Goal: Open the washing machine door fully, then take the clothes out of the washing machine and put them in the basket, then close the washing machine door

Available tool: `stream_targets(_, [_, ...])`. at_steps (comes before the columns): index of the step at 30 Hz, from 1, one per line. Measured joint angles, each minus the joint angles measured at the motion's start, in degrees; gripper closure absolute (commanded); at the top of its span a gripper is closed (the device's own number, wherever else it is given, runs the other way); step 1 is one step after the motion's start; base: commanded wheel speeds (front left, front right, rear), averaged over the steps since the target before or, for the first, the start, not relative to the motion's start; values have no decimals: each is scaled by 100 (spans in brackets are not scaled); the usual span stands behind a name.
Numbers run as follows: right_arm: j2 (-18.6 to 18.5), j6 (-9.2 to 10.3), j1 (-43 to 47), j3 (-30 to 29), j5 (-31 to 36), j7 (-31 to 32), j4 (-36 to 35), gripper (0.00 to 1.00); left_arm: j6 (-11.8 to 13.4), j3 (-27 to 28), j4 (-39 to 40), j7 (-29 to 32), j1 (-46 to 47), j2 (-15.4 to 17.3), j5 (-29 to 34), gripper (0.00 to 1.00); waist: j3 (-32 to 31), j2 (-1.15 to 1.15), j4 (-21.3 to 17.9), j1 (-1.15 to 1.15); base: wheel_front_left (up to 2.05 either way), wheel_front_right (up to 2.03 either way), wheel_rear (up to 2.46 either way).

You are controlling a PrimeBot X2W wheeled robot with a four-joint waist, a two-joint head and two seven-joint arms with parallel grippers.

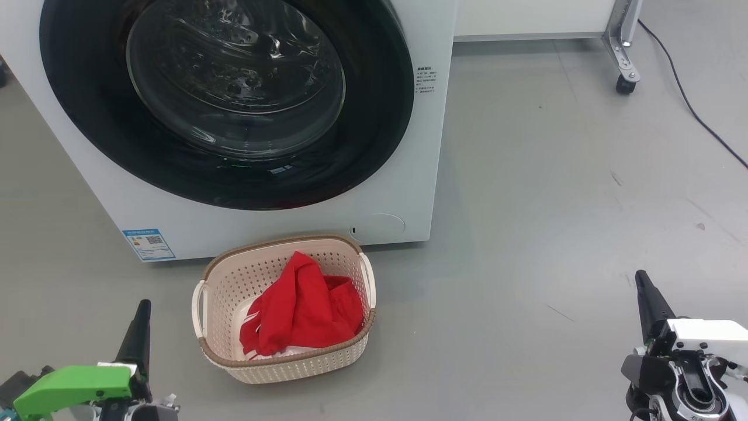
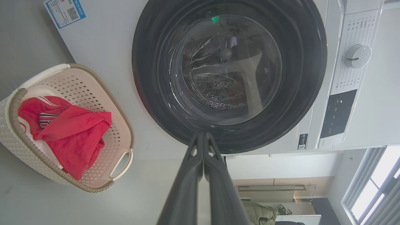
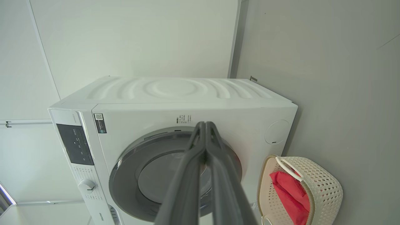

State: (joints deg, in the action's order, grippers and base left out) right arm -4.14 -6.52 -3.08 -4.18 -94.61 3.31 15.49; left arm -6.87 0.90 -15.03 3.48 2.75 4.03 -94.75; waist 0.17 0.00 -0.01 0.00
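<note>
Head view: washing machine door shut, flush w/ the front of the washing machine; drum visible thru the glass. Basket stands on the grey floor just in front of the machine, below the door, near the blue sticker. Red clothes w/ white stripes are piled inside it, some white cloth under them. Left tool at btm left and right tool at btm right, both well apart from the basket. Left wrist view: left tool's fingers pressed together, clenched on nothing, tips seen against the door's dark rim. Basket w/ clothes at view-left, dial at view-right. Right wrist view: right tool clenched too, empty, tips seen against the machine front by the door's edge. Basket w/ red clothes at lower right, beside the machine.
</note>
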Motion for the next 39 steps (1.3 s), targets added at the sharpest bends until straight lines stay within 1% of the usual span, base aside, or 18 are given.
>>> stream_targets(39, [0,-15,-7,-21,-10,25,45,100,-1,27,-80,1,26,0,0,100,-3,0,0,0,0,0,0])
